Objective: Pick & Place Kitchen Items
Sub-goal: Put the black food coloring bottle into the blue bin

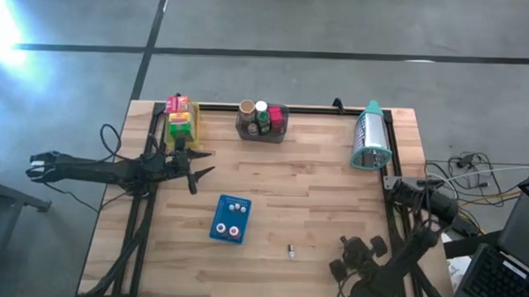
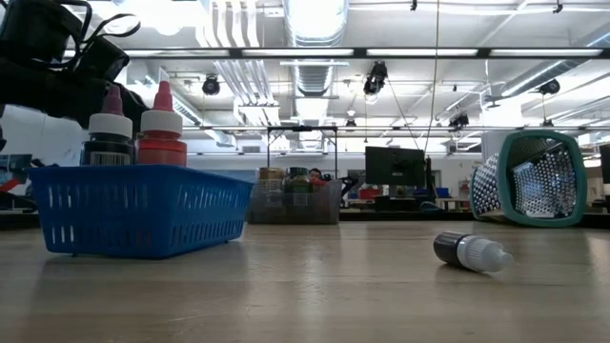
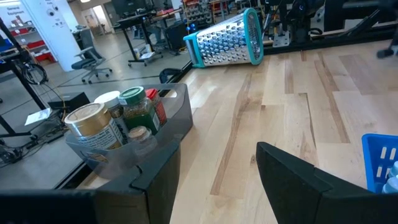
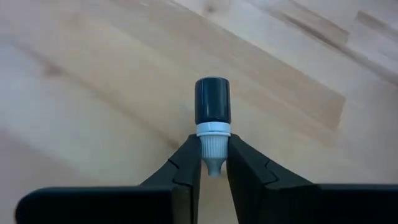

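One tiny bottle (image 1: pixel 290 250) is lying on its side on the table (image 1: pixel 316 194), and another is held by its cap in the narrow jaws of the right gripper (image 4: pixel 214 148), which is sitting nearer than the wide-spread left gripper (image 1: pixel 196 168).

Bottle (image 1: pixel 290 251) right of tray (image 1: pixel 230 219)

Reaching in flat from 9 o'clock with the left arm, left gripper (image 1: pixel 198 166) splayed wide. Crouched low at 5 o'clock with the right arm, right gripper (image 1: pixel 338 264) pointing toward 9 o'clock, fingers narrowly parted.
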`<state>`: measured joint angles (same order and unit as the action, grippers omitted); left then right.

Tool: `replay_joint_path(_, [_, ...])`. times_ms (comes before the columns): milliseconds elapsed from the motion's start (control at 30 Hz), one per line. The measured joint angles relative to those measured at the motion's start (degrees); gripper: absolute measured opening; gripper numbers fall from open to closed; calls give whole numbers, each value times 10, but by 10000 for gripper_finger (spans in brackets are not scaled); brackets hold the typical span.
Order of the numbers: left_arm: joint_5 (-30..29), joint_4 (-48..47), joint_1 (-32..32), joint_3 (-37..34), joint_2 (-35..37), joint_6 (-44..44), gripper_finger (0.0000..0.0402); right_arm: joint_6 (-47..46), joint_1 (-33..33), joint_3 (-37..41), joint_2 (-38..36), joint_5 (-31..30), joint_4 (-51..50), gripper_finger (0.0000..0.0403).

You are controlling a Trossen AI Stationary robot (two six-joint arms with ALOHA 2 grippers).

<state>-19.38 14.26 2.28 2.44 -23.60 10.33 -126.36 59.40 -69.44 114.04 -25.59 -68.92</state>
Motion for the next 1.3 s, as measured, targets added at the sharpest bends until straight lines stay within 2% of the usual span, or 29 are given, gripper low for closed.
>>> replay_joint_path(200, [0,-2,0,0,0,0,216,89,-41,29,-107,-14,-16,50])
replay_joint_path(367, [0,-3,0,0,0,0,216,183,-106,64,-216,-20,-3,58])
replay_joint_path(533, [0,-3,0,0,0,0,216,354,-204,93,-314,-27,61,54])
replay_joint_path(733, [0,-3,0,0,0,0,216,578,-342,109,-390,-21,145,57])
replay_joint_path(1000, [0,-3,0,0,0,0,216,817,-509,85,-402,72,205,56])
replay_joint_path(1300, [0,-3,0,0,0,0,216,982,-607,5,-322,162,193,55])
